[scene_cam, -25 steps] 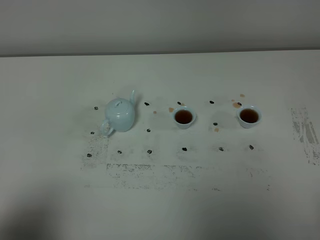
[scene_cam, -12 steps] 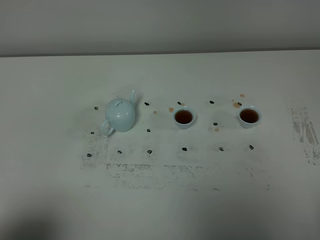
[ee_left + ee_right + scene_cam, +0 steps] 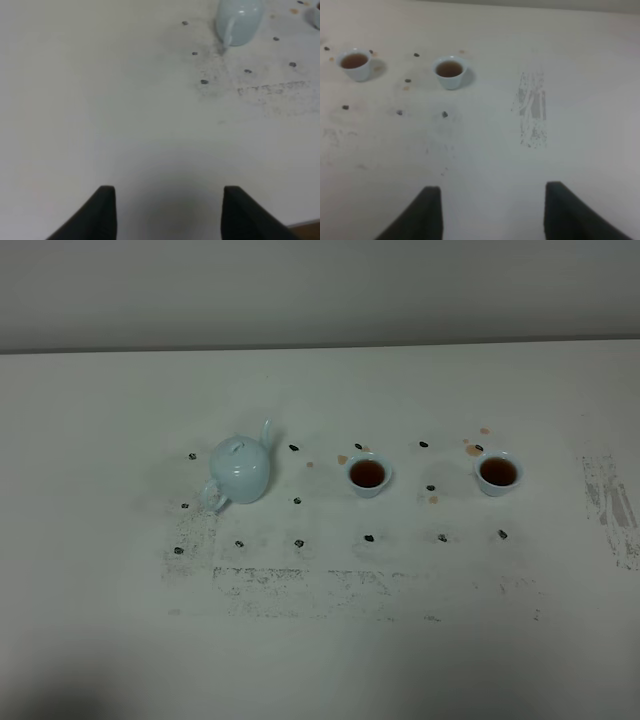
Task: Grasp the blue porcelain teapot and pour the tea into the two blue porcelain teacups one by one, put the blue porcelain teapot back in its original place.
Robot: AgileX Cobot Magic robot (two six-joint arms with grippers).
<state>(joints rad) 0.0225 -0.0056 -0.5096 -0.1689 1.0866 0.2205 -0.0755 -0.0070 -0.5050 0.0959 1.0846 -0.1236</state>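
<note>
A: Nothing shifted on the table (image 3: 320, 640) since 1 second ago; only a fainter shadow at the near-left corner.

B: And the teapot (image 3: 240, 470)?

A: Upright on the left half of the table, lid on, spout toward the far side, loop handle toward the near-left. Touched by nothing. Ringed by small dark dots (image 3: 299, 543).

B: Cups (image 3: 368, 475)?

A: 2, in a row to the right of the pot, well apart from each other. Nearer one beside the pot's right, the other (image 3: 497, 473) farther right. Reddish-brown tea (image 3: 368, 473) in both. A few orange drips (image 3: 342, 459) on the surface just behind and between them.

B: Left gripper (image 3: 165, 210)?

A: Jaws apart, nothing between them. High over bare table, well short of the pot (image 3: 239, 20), seen at the far edge of the wrist view with its handle facing the camera.

B: Right gripper (image 3: 492, 210)?

A: Likewise jaws apart, holding nothing. Both cups (image 3: 354, 65) (image 3: 450, 72) ahead of it and well apart from it; a grey scuff (image 3: 532, 115) on the table beside the nearer cup.

B: Either arm in the high view?

A: Neither.
</note>
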